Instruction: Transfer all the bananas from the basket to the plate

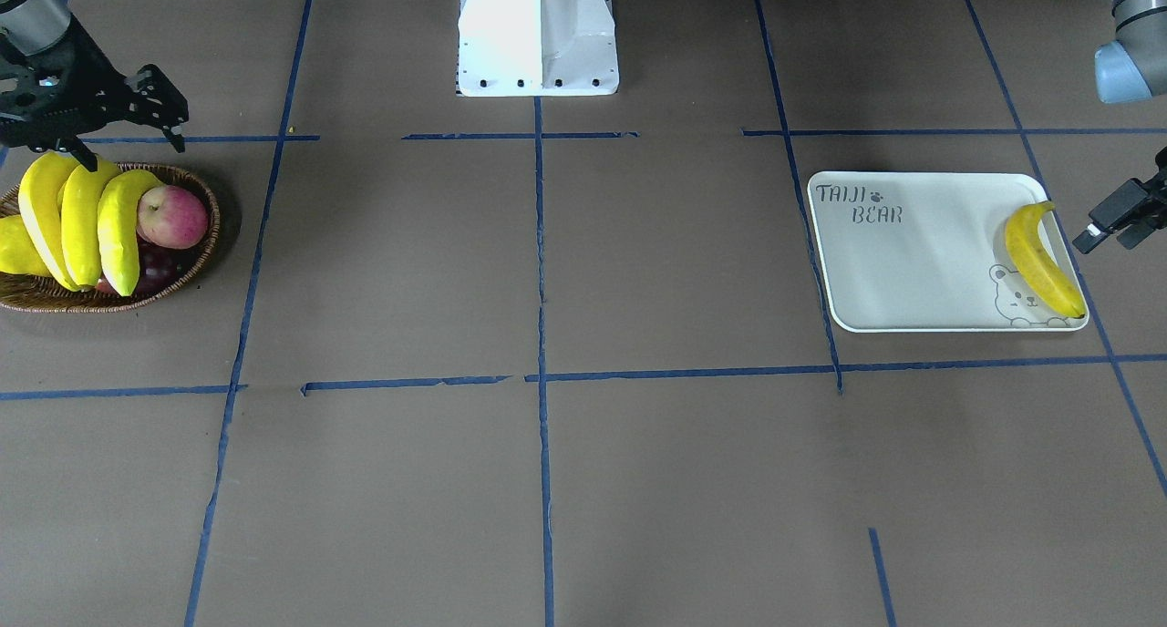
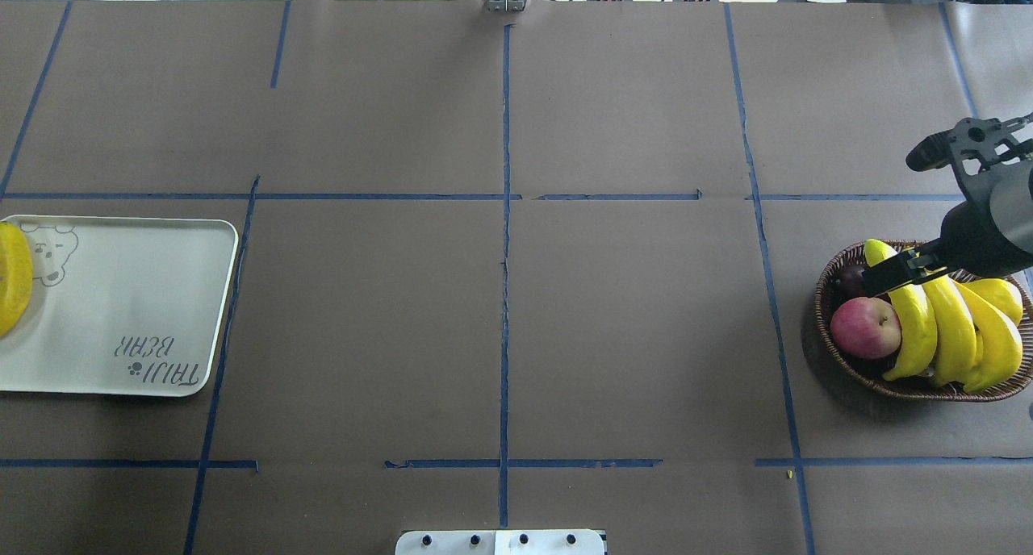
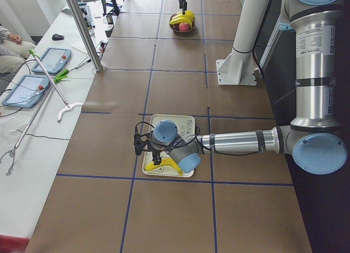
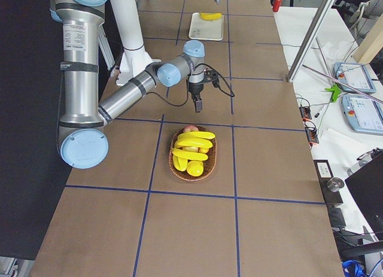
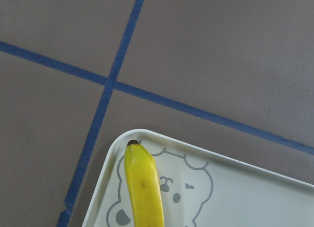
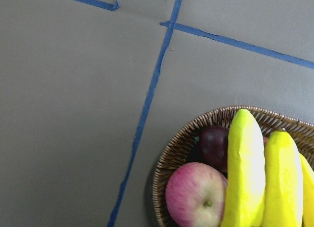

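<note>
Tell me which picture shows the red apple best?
The overhead exterior view: the apple sits almost whole in the basket, beside a banana. The right wrist view is closer but cuts off its bottom. The front-facing view shows it too; both side views show it tiny or half hidden.

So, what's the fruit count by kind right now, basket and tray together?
Long curved yellow bananas: 4 (3 in brown wicker basket, 1 on off-white tray)
Round red-pink apple: 1
Dark purple round fruit: 1
Plump short yellow fruit: at least 2
Total visible: at least 8
</note>
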